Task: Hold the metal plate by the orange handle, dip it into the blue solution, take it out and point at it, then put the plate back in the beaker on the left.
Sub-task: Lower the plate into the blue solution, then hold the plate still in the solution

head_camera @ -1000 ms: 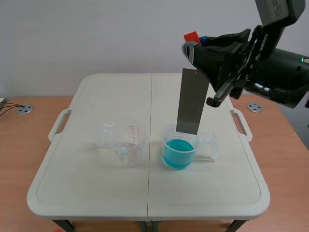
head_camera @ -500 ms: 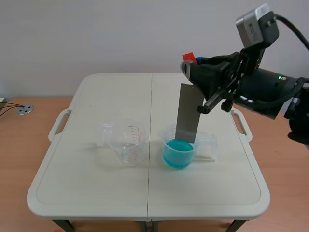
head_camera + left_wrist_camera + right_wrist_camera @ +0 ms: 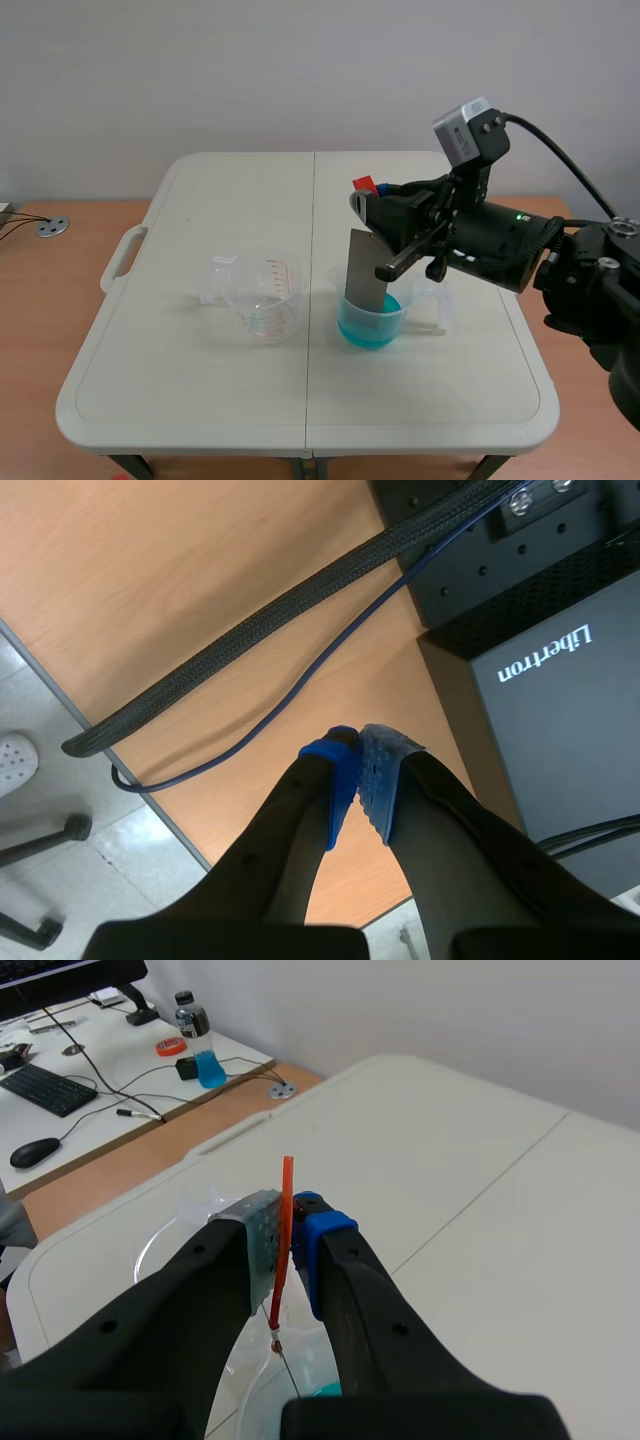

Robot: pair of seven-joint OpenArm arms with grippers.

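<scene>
My right gripper [image 3: 366, 192] is shut on the orange handle [image 3: 364, 184] of the grey metal plate [image 3: 364, 268]. The plate hangs upright, its lower end down inside the beaker of blue solution [image 3: 372, 315] right of the table's middle. In the right wrist view the thin orange handle [image 3: 284, 1245] is pinched between the pads of my right gripper [image 3: 286, 1235], with the beaker rim below. An empty clear beaker [image 3: 262, 295] stands to the left. My left gripper [image 3: 358, 780] appears only in its own wrist view, shut on nothing above a wooden tabletop.
The white folding table [image 3: 200, 380] carries only the two beakers. A thick black cable [image 3: 260, 630], a thin blue cable [image 3: 300, 680] and a black box [image 3: 550, 690] lie beneath the left gripper. A desk with a keyboard and mouse [image 3: 35, 1150] stands beyond the table.
My right arm has come down and moved left, lowering the plate from above the blue beaker until its lower end sits inside it.
</scene>
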